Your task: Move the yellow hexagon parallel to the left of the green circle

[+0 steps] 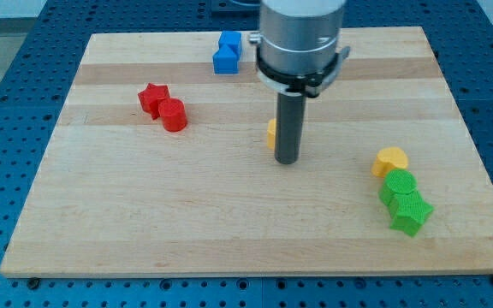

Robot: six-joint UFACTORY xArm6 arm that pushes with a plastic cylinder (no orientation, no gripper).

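we see red star (152, 97), red cylinder (174, 115) | blue blocks (227, 52) | yellow hexagon (271, 133), yellow heart (390, 160) | green circle (398, 185), green star (411, 211) | pale striped wooden board (144, 214)

Pale, smooth wood with a visible grain is shown in the table (144, 214); matt plastic in the green circle (398, 184) and red star (152, 97); dark, faintly glossy metal in the rod (288, 128).

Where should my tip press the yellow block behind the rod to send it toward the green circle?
Press its left face, from the view's left. The yellow block peeks out left of my tip, mostly hidden by the rod; the green circle lies to the view's lower right.
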